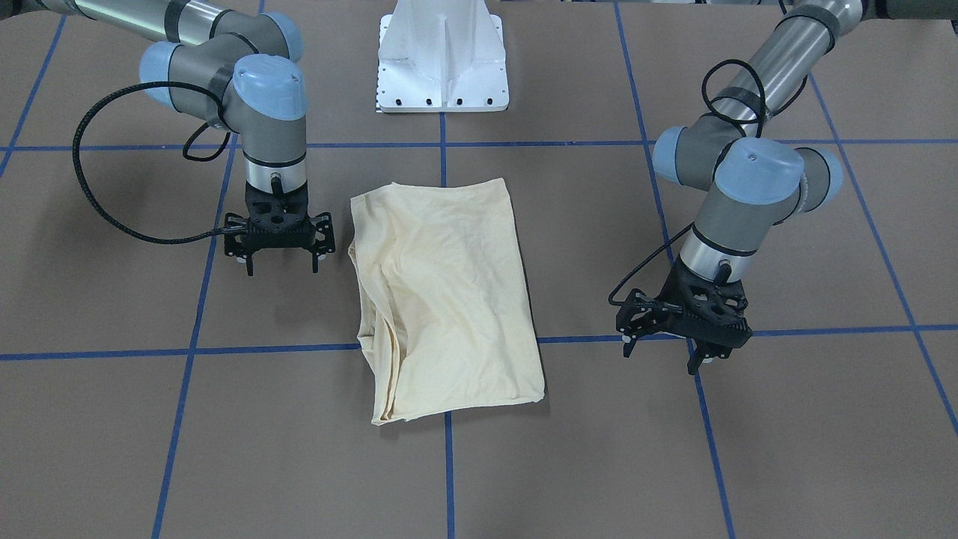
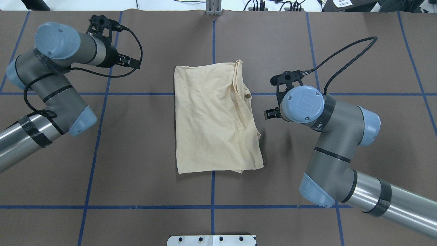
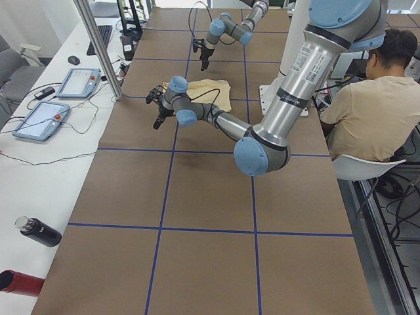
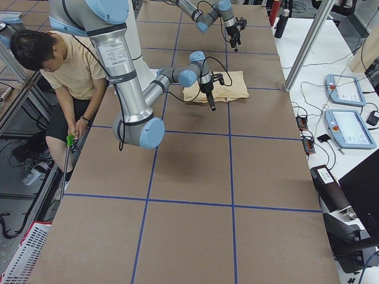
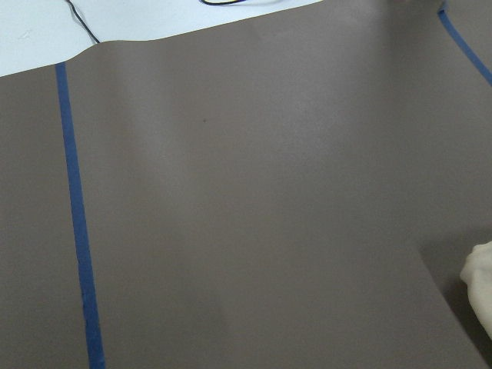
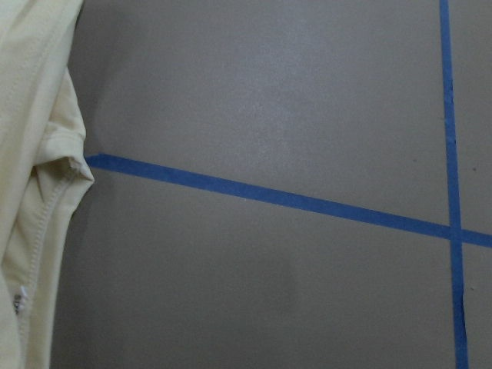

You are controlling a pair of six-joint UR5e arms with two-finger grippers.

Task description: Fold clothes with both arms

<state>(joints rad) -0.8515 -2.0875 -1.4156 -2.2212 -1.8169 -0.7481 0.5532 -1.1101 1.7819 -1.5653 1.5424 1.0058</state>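
Note:
The cream-yellow shirt (image 1: 449,299) lies folded into a rough rectangle at the table's middle, plain side up, with its print hidden. It also shows in the overhead view (image 2: 211,119). Its layered edges face my right arm. My right gripper (image 1: 281,263) is open and empty, a little above the table beside that edge (image 6: 31,192). My left gripper (image 1: 662,355) is open and empty, well off the shirt's other side. Only a corner of cloth (image 5: 480,284) shows in the left wrist view. No fingers show in either wrist view.
The white pedestal base (image 1: 443,60) stands at the robot's side of the brown table, which has blue tape lines (image 2: 213,191). A seated operator (image 3: 367,111) is beside the base. Control tablets (image 3: 39,118) and bottles (image 3: 36,231) lie on the white side table.

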